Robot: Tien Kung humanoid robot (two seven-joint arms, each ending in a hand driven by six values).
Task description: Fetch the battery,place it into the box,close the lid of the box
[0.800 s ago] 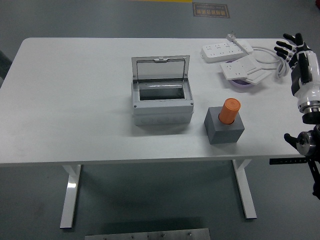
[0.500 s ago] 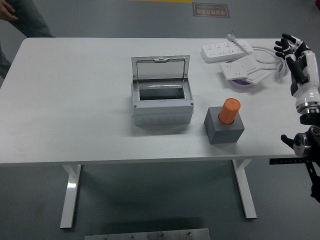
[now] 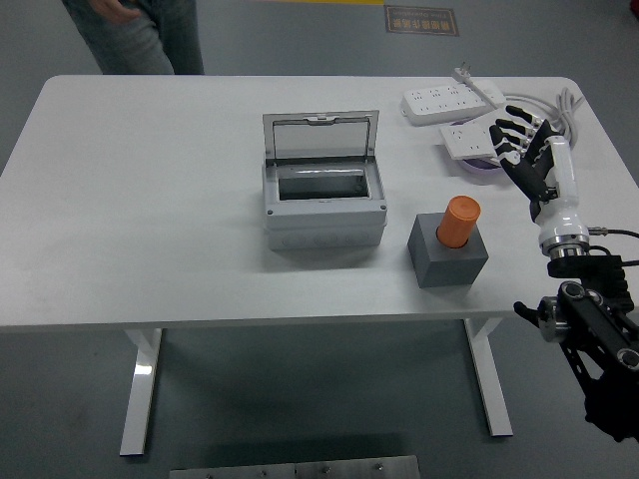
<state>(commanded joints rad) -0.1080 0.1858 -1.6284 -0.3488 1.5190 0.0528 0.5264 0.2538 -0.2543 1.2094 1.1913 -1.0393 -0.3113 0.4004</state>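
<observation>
Head view: I see the orange battery (image 3: 459,221) upright in its grey block (image 3: 446,250), just right of the open box (image 3: 322,195), lid (image 3: 320,136) up. My right hand (image 3: 529,155) hovers right of it, fingers spread, empty.

- The counter (image 3: 150,200) has a smooth, matt white top.
- The box (image 3: 322,205) looks like grey plastic, and its open lid (image 3: 320,137) has a clear, slightly glossy pane.
- The battery (image 3: 459,222) is matt orange; its holder block (image 3: 446,257) is matt grey.
- The power strips (image 3: 451,101) look like white plastic.
</observation>
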